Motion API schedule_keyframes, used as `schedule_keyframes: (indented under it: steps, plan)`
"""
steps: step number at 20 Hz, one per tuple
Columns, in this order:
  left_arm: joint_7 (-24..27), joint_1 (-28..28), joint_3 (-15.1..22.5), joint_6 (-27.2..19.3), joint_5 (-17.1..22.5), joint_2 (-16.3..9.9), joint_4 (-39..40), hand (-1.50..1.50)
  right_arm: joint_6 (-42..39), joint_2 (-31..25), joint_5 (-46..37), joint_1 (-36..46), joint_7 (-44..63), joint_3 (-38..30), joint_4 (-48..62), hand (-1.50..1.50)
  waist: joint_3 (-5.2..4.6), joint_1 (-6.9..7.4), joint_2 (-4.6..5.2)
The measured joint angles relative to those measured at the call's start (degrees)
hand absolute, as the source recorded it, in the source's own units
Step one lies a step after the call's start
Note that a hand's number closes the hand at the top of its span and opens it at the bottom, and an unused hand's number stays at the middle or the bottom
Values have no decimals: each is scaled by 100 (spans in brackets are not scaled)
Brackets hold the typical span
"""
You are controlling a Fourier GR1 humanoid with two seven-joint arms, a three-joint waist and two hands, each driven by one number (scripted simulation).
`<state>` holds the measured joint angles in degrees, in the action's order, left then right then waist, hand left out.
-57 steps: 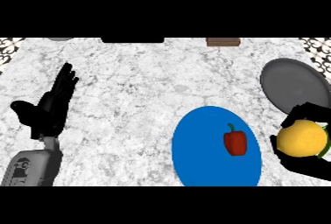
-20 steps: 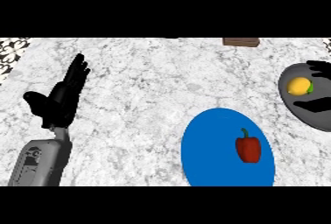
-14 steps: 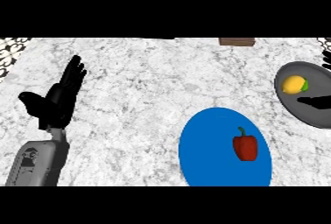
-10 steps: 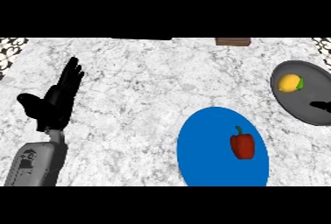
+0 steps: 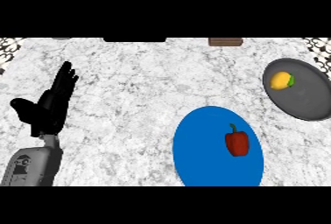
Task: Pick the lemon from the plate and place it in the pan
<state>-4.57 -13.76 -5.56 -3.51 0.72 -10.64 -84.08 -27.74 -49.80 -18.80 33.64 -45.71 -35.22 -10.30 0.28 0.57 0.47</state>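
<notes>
The yellow lemon (image 5: 282, 80) lies in the dark grey pan (image 5: 309, 97) at the right edge of the counter, in the pan's upper left part. The blue plate (image 5: 207, 153) sits lower down, right of centre, with a red bell pepper (image 5: 237, 142) on it. My left hand (image 5: 49, 109) rests open at the left, fingers straight and pointing up, far from both plate and pan. My right hand does not show in the head view.
A brown block (image 5: 226, 42) and a dark object (image 5: 134, 39) sit at the counter's far edge. Patterned corners (image 5: 10, 43) mark the top left and right. Marble counter lies bare between my left hand and the plate.
The right hand carried the lemon from beside the plate up to the pan, let it go there and withdrew out of view. The left hand stayed still.
</notes>
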Motion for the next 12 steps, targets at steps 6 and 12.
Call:
schedule_keyframes:
  steps: [6,12]
  plan:
    - [63,34,-22,-52,-57,11,86,0,-259,-321,230,-723,-101,-11,-308,-150,-7,-134,-37]
    - [11,33,-69,-16,-19,-38,33,0,-336,-444,385,-1192,-94,106,-647,-150,-9,-118,-49]
